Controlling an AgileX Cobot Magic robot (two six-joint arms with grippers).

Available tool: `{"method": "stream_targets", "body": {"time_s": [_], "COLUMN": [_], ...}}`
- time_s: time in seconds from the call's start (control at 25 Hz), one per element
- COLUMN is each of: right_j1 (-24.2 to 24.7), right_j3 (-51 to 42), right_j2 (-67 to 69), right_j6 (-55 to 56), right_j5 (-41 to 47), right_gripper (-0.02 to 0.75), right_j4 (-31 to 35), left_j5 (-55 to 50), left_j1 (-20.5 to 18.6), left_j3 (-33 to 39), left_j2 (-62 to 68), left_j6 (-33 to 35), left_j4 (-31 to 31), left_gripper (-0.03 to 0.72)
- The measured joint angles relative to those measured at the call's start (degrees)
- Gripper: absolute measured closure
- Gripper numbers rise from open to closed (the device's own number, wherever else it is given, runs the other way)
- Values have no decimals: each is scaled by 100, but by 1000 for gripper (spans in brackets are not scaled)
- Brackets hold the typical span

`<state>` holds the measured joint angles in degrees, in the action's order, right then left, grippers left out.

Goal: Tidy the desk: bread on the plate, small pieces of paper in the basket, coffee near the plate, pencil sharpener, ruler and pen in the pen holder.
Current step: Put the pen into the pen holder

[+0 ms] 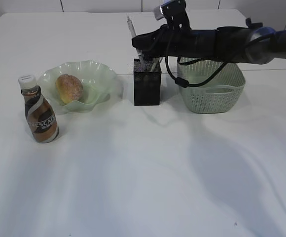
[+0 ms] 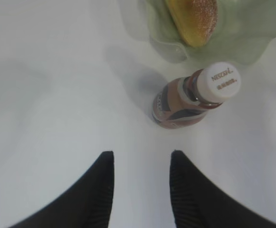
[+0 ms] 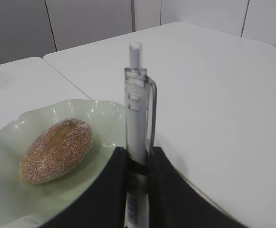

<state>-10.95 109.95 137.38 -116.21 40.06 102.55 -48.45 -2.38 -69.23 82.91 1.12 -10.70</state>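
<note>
- Currently my right gripper [image 3: 138,164] pinches the clear pen [image 3: 138,118] upright, above the pen holder [image 1: 147,82].
- My left gripper [image 2: 142,178] hangs partly spread, holding nothing, near the coffee [image 2: 195,97].
- Bread [image 1: 69,88] lies on the plate [image 1: 101,74]; the basket [image 1: 212,91] stands just beside the holder.
</note>
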Motion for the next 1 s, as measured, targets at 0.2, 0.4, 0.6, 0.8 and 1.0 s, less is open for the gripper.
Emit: {"method": "stream_targets", "body": {"time_s": [0.2,0.4,0.6,0.8,1.0], "right_j1": [0,0,0,0,0], "right_j3": [12,22,22,33,435], "right_j2": [50,50,50,50,50], "right_j6": [-45,-154,-163,-163,-152], "right_j5": [0,0,0,0,880], "right_gripper": [630,498,363,328,340], "right_j4": [0,0,0,0,0], "left_j5": [0,0,0,0,0], "left_j1": [0,0,0,0,0], "left_j3": [0,0,0,0,0], "left_j2": [0,0,0,0,0], "left_j6": [13,13,16,16,16], "left_j4": [0,0,0,0,0], "left_gripper": [413,413,413,413,413]}}
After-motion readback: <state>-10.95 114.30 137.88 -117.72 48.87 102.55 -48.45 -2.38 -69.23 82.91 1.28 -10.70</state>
